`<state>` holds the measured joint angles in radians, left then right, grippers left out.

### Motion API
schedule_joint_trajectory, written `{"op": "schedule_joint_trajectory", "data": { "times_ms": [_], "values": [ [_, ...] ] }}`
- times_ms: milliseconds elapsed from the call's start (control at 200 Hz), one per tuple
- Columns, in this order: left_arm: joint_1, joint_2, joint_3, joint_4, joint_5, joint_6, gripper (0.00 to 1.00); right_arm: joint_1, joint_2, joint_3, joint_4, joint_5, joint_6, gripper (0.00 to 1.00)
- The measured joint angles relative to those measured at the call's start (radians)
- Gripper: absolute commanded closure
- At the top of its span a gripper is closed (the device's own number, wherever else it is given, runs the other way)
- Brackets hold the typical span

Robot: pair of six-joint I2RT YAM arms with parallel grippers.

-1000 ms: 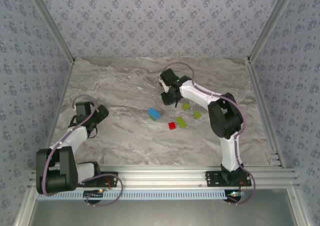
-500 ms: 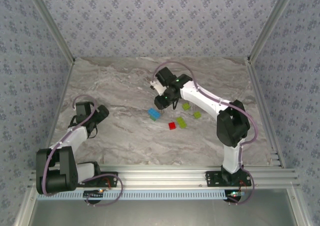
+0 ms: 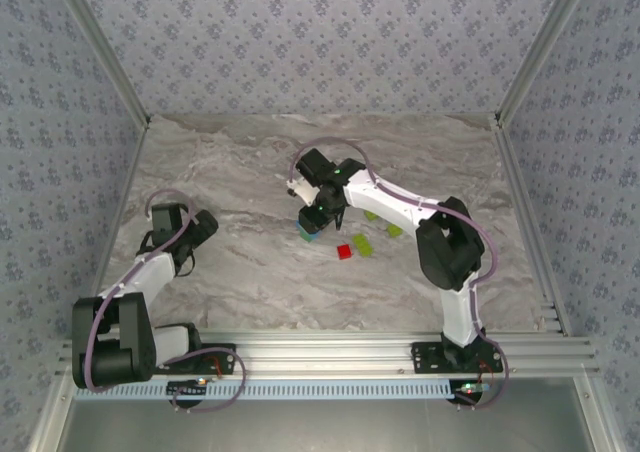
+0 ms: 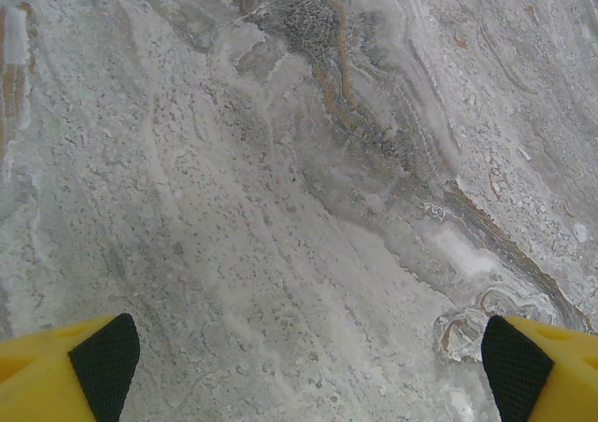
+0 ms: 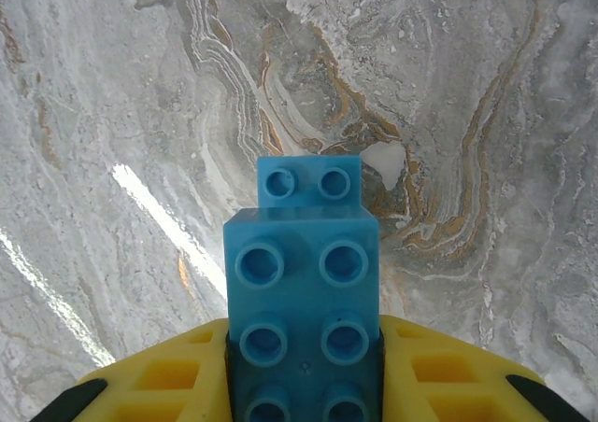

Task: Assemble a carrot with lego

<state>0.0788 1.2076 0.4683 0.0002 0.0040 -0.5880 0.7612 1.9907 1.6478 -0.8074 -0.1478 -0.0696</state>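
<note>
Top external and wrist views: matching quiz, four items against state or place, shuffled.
1. left gripper
2. right gripper
3. small red studded plastic brick
4. yellow-green studded plastic brick

A. farthest right of the loose bricks
B. shut on a light blue studded plastic brick
C. open over the tabletop
D. loose, just left of a yellow-green brick

Pairs: 1-C, 2-B, 3-D, 4-A

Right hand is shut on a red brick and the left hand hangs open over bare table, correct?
Not quite. The right hand is shut on a light blue brick, not a red one; the right wrist view shows it. The red brick lies loose on the table. The left hand does hang open over bare table.
</note>
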Motion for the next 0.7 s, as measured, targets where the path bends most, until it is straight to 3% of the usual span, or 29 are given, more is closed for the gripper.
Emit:
{"op": "schedule_joint_trajectory", "data": {
  "times_ms": [700],
  "values": [
    [0.000,0.000,0.000,0.000,0.000,0.000,0.03,-0.007,0.040,0.010,0.029,-0.010,-0.050,0.69]
  ]
}}
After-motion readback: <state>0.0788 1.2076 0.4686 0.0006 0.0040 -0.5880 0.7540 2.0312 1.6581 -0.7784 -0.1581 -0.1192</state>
